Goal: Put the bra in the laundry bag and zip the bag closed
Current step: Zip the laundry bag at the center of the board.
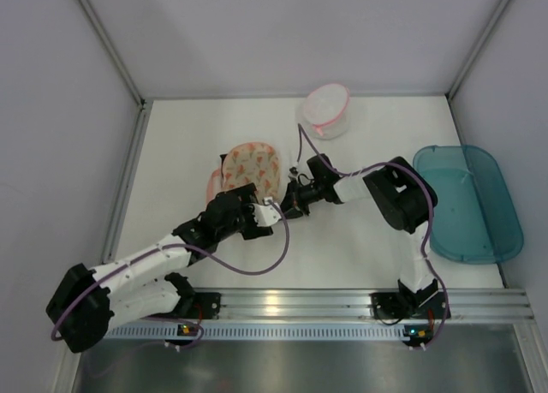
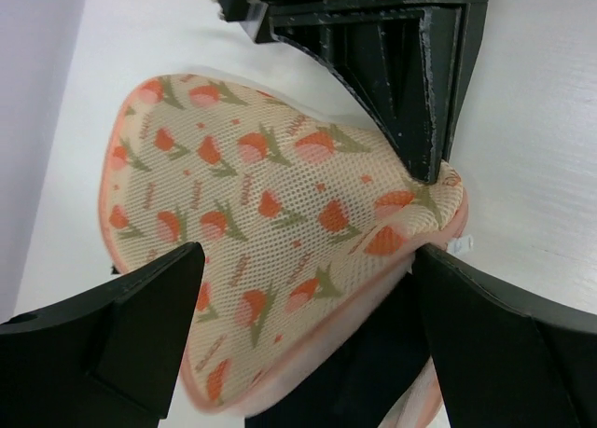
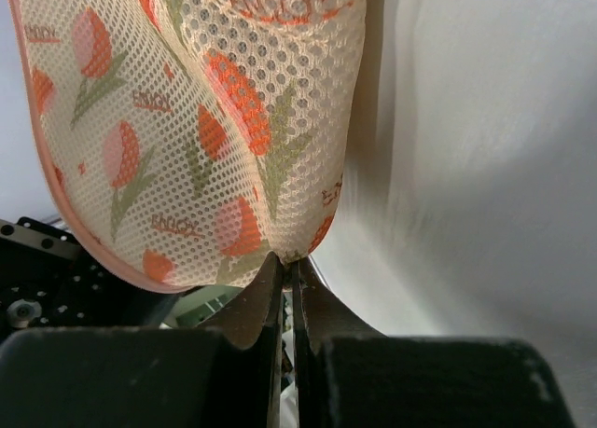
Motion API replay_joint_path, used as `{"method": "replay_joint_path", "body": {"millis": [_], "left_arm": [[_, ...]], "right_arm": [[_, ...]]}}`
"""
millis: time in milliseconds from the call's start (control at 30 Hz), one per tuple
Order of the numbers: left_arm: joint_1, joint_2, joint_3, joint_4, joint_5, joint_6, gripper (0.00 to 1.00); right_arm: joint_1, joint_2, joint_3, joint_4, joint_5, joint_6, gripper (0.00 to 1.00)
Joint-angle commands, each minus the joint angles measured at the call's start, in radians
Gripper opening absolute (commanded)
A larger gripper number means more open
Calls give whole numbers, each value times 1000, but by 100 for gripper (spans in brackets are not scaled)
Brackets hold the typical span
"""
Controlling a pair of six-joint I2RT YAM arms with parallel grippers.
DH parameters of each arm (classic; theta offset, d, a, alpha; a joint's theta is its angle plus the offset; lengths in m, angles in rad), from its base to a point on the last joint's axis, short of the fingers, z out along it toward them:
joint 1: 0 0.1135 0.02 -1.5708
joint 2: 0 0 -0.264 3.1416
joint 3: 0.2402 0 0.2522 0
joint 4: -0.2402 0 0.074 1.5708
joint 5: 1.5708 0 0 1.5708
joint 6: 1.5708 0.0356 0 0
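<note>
While our right hand (image 3: 289,268) pinches the laundry bag (image 2: 252,195) by its edge, our left hand (image 2: 308,260) hangs wide open, empty, just above it, the bra (image 2: 373,377) beneath the flap.

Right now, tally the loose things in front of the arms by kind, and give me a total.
Mesh bags: 2 (patterned laundry bag, white pouch)
Plastic tubs: 1 (teal tub)
Garments: 1 (black bra, showing under the laundry bag's raised flap)
Total: 4
</note>
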State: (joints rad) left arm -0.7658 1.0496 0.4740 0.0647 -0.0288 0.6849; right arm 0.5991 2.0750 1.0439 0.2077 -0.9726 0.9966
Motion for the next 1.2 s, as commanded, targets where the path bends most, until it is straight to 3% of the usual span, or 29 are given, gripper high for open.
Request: {"method": "replay_joint_path", "body": {"millis": [0, 67, 200, 233, 367, 467, 500, 700, 800, 933, 1167], "left_arm": [[19, -149, 23, -60, 66, -62, 98], [29, -236, 83, -269, 95, -178, 97], [39, -339, 139, -417, 89, -393, 85], [40, -352, 161, -477, 105, -407, 81], [115, -315, 218, -520, 124, -404, 38], [282, -215, 328, -641, 384, -441, 32], [395, -183, 378, -669, 496, -458, 30], [823, 151, 483, -747, 873, -611, 27], [872, 246, 468, -734, 949, -682, 28], [875, 309, 422, -626, 902, -815, 29], [889, 440, 380, -563, 827, -877, 28]], "right_arm": [[19, 4, 34, -13, -34, -19, 0], [16, 7, 28, -7, -29, -15, 0], [14, 16, 18, 27, -31, 13, 0], [14, 16, 16, 33, -32, 19, 0], [14, 20, 5, 74, -34, 54, 0], [13, 17, -2, 82, -34, 69, 0], [8, 16, -10, 97, -34, 77, 0], [-33, -1, -103, 262, 6, 212, 0], [-62, -19, -126, 282, 26, 218, 0], [-91, -18, -136, 321, 28, 228, 0], [-99, -9, -143, 335, 23, 220, 0]]}}
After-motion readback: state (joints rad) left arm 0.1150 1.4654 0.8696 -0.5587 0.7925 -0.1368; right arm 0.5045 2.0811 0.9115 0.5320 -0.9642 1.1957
